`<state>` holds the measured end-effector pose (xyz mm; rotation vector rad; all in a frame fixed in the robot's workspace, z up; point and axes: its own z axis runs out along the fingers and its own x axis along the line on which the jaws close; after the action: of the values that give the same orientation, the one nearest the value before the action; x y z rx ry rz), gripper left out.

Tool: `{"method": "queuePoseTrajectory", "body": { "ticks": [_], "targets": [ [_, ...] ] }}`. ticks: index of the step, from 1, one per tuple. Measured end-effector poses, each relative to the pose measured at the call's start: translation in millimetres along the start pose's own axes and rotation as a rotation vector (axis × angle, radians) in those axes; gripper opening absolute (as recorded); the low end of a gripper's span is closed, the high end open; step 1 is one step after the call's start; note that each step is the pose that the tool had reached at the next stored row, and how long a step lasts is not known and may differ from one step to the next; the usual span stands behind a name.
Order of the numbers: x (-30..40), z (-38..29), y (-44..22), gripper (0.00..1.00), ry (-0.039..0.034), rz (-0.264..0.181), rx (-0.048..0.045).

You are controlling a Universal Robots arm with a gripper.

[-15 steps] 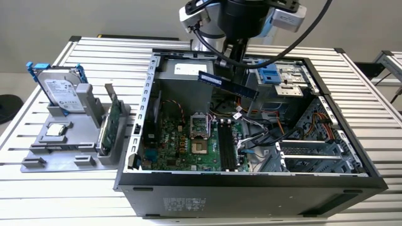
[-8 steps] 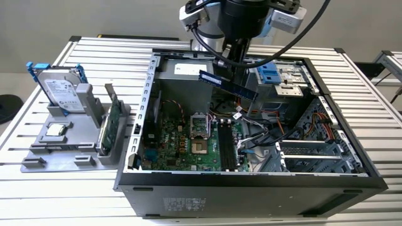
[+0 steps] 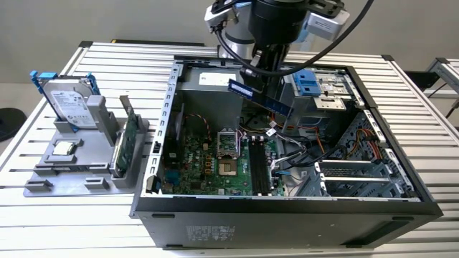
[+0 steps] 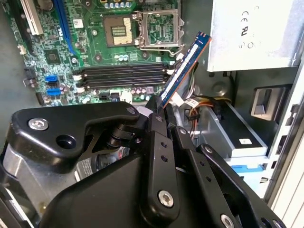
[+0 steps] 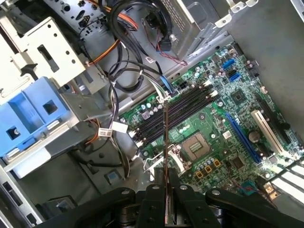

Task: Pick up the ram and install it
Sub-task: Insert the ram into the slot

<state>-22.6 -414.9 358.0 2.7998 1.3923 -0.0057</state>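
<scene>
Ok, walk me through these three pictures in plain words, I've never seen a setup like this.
A robot arm is working over an open computer case that lies on a slatted metal table. The exterior view comes from a camera standing off the arm. Both wrist views come from cameras riding on the arm, looking down past its black hand into the case.

The hand is shut on the ram, a thin memory stick, held tilted in the air above the green motherboard. The long black memory slots below it look unfilled, so the stick is not yet installed.

On the exterior view's left, a grey holder carries a silver hard drive and a green expansion card.
</scene>
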Motion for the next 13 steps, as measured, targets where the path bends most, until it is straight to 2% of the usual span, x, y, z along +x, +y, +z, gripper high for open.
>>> {"method": "queuePoseTrajectory", "body": {
  "ticks": [13],
  "targets": [
    [0.0, 0.7, 0.0, 0.0, -0.0012, 0.102, 0.001]
  ]
}}
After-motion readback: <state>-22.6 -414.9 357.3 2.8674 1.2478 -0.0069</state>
